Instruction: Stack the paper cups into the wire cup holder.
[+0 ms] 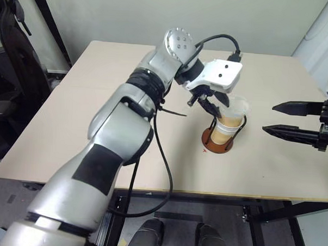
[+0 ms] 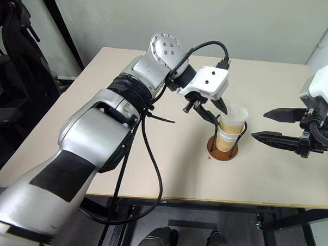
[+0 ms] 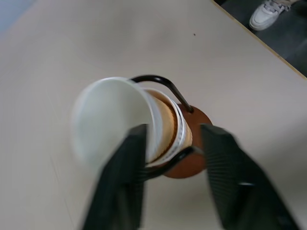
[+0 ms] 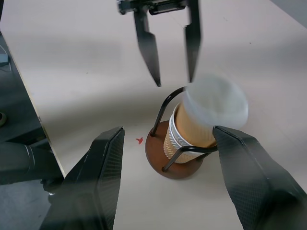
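Left end effector (image 4: 170,57) hangs just above the holder (image 1: 220,141), its two black fingers spread apart with nothing between them; in the right wrist view they stand clear of the top cup (image 4: 216,108), at about eleven o'clock from it. That cup looks blurred, as if dropping or settling, and it sits tilted in the mouth of the stack rather than fully seated. I cannot tell whether it has come to rest.

Right end effector (image 2: 278,125) waits at three o'clock from the holder, near it but apart, jaws spread wide and empty, pointing toward the stack.

On the bench (image 1: 71,124) the holder stands upright on its brown disc base, a little toward the near edge from the centre, its wire loops around the cups (image 2: 230,134). At least two ribbed rims show nested below the loose white one, so the stack seems to hold three cups, though the lower ones overlap too closely for a sure count. No other cup lies on the bench in either head view.

By my judgement the task is almost finished: every cup is in or entering the holder. What may be left is to see that the top cup drops straight and nests flush, perhaps with a light press, and then to draw both arms away without knocking the wires.
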Robot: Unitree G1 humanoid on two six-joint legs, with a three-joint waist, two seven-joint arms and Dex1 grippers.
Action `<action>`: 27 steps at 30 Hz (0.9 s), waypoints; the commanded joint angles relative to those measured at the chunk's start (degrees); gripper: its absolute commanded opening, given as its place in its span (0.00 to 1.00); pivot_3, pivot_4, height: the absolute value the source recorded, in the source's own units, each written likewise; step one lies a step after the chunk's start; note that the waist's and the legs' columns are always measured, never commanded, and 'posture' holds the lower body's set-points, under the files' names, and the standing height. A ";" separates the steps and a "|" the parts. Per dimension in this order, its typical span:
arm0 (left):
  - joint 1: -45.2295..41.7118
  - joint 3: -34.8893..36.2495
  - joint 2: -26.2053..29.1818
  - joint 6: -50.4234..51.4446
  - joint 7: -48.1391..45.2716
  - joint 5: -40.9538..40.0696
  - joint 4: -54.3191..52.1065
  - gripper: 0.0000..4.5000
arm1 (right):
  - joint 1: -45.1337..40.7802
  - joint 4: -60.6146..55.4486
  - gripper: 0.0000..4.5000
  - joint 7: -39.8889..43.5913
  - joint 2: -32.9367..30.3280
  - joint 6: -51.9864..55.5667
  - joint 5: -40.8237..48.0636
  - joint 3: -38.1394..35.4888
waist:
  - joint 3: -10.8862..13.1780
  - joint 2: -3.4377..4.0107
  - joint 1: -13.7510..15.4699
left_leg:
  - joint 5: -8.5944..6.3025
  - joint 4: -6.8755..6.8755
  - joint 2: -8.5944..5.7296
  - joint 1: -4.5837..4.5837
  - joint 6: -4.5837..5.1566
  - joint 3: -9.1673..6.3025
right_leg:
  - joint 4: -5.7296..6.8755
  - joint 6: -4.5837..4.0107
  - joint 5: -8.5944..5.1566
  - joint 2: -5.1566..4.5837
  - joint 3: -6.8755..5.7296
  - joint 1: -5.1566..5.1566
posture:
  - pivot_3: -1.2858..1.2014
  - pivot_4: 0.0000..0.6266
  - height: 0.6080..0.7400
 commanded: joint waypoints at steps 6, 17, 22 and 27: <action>-3.53 11.48 1.47 6.19 -0.51 -5.29 -1.97 0.75 | -2.97 3.49 0.67 0.57 -0.73 -5.89 -1.79 3.90 | 0.00 0.00 -0.09 | -0.12 0.00 0.00 0.00 0.20 0.01 | 0.00 0.02 0.02 0.04 0.00 -0.03 | 0.52 0.24 1.00; 13.91 22.56 24.47 23.27 4.02 -11.09 -19.73 0.75 | -9.44 21.82 0.67 6.58 2.29 -19.40 -14.21 19.47 | -0.15 0.25 -1.83 | 0.07 -0.02 0.10 0.38 -0.08 0.15 | 0.34 -0.14 0.00 0.12 -0.03 -0.09 | 0.52 0.24 1.00; 28.38 27.48 31.82 32.48 13.62 -13.50 -34.49 0.75 | -15.16 38.40 0.67 7.40 5.54 -25.09 -23.33 25.15 | -0.14 0.22 -1.47 | 0.33 0.06 0.20 0.39 -0.05 0.05 | 0.38 -0.42 0.16 0.19 -0.12 0.03 | 0.52 0.24 1.00; 36.06 34.88 36.40 35.03 27.73 -14.63 -36.98 0.75 | -20.57 46.22 0.67 4.88 12.30 -28.23 -30.23 29.18 | -0.13 0.21 -1.45 | 0.40 0.05 0.16 0.45 0.09 0.07 | 0.31 -1.20 0.36 0.20 -0.15 0.05 | 0.52 0.24 1.00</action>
